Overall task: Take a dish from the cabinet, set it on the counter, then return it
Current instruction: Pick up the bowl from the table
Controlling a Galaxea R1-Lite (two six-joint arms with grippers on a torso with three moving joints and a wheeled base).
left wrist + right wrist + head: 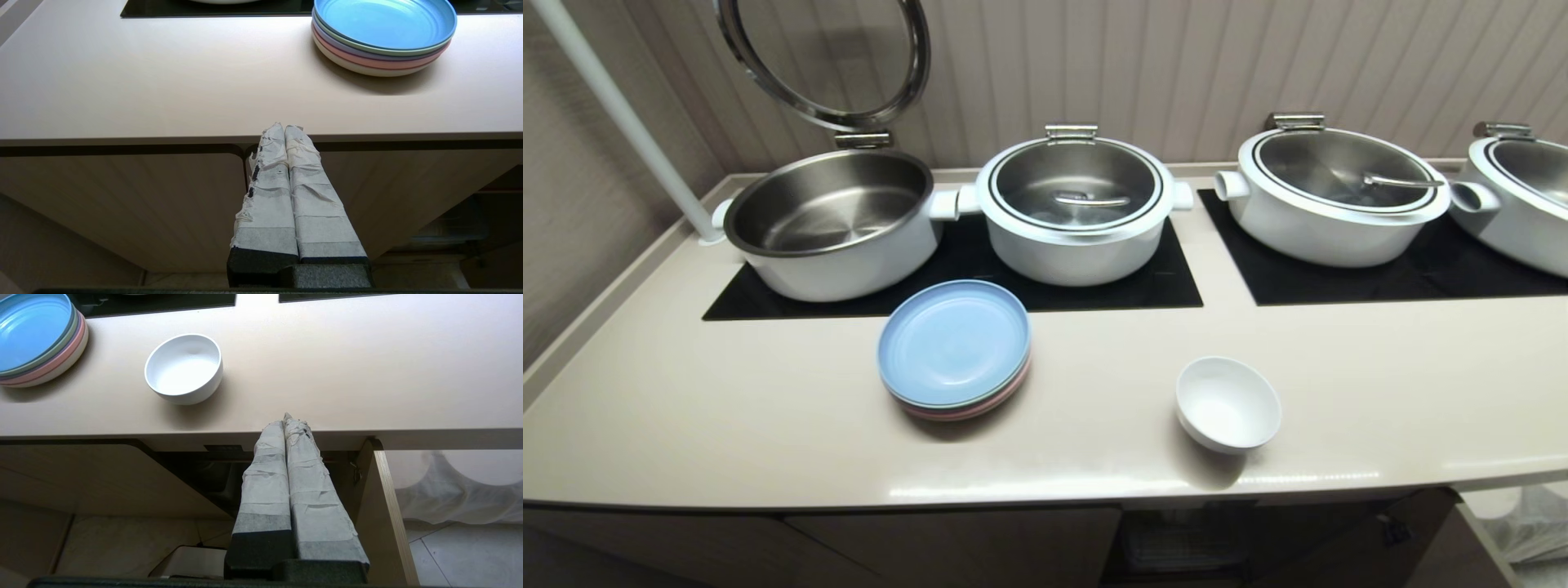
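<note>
A white bowl [1227, 403] is seen upright and empty on the counter [727, 408], lower right of centre in the head view, well apart from a stack of plates [954, 349] topped by a blue one at centre. Four large pots [1075, 210] are lined along the back. Both the left gripper [284, 128] and the right gripper [289, 419] are held below the counter's front edge before the cabinet [102, 473], taped fingers pressed together, nothing gripped.

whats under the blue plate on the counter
The blue plate tops a stack: green, purple, pink and cream rims show beneath it. Only their edges are visible, and the counter under the stack is covered.
</note>
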